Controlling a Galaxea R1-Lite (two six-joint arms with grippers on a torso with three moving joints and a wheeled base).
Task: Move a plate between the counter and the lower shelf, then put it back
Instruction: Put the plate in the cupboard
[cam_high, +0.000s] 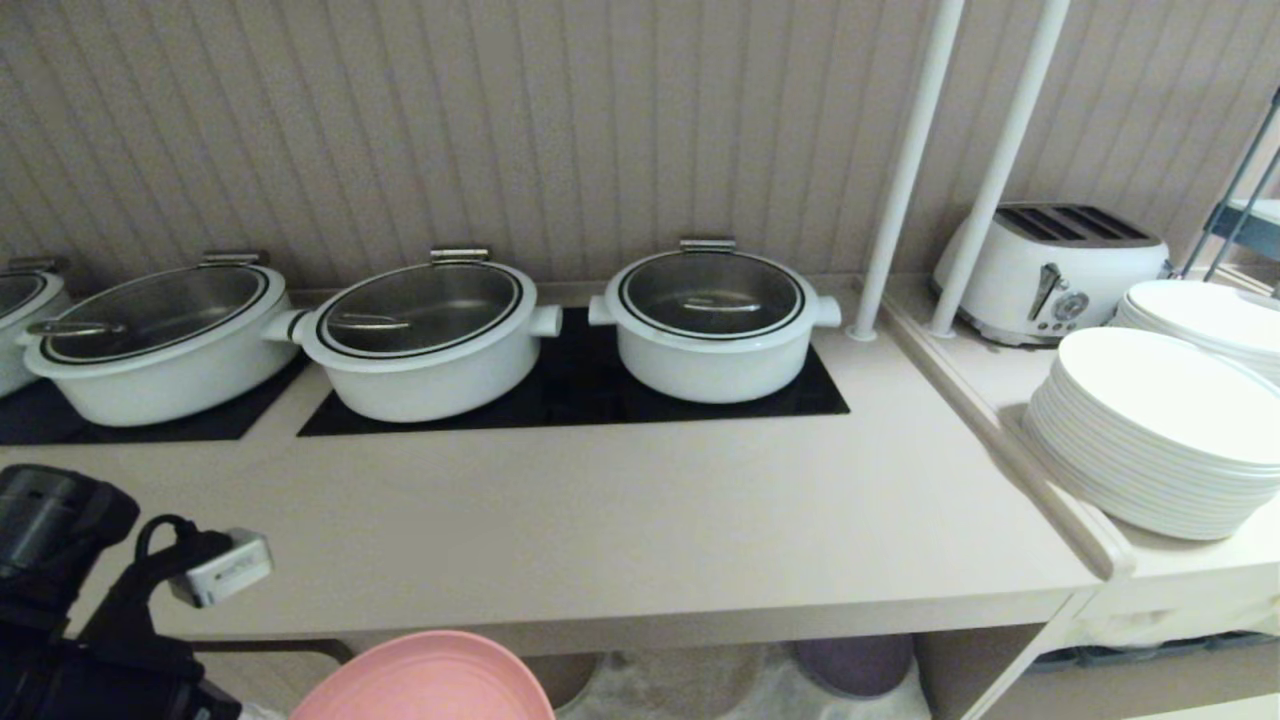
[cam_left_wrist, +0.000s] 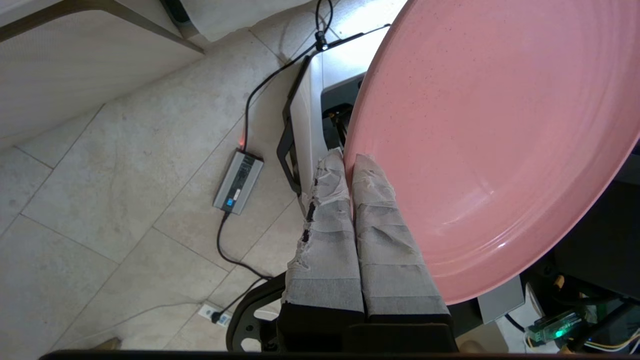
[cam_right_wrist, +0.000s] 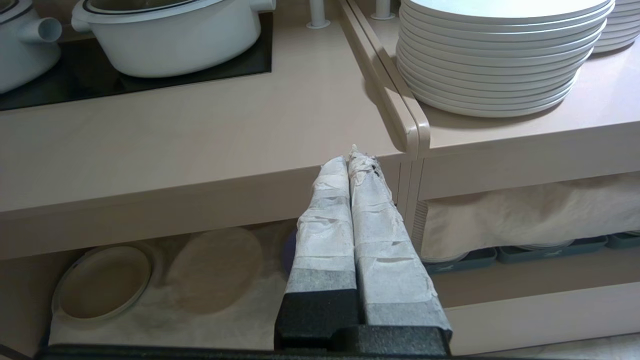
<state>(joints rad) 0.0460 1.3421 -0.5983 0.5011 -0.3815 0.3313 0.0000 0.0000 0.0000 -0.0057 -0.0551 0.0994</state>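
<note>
Gripping plate (cam_left_wrist: 490, 140) rim, left gripper (cam_left_wrist: 350, 165), below counter (cam_high: 620, 520) edge.

The plate (cam_left_wrist: 495, 140) is matte pink with tiny dark specks. The counter (cam_high: 620, 520) is plain beige, its hob panels (cam_high: 575, 395) black. The pots (cam_high: 712, 345) are white with black rim lines. The stacked plates (cam_high: 1160, 440) are white.

The beige tabletop (cam_high: 600, 520) is carrying four white lidded pots (cam_high: 712, 320) sitting on its black hob panels (cam_high: 570, 395). Just beside it, the narrower top (cam_high: 1180, 570) is bearing a white toaster (cam_high: 1050, 270) and stacks of white plates (cam_high: 1160, 440). Below, the lower shelf (cam_right_wrist: 150, 320) is showing its white gauzy cloth, with beige plates (cam_right_wrist: 102, 282) lying on it.
</note>
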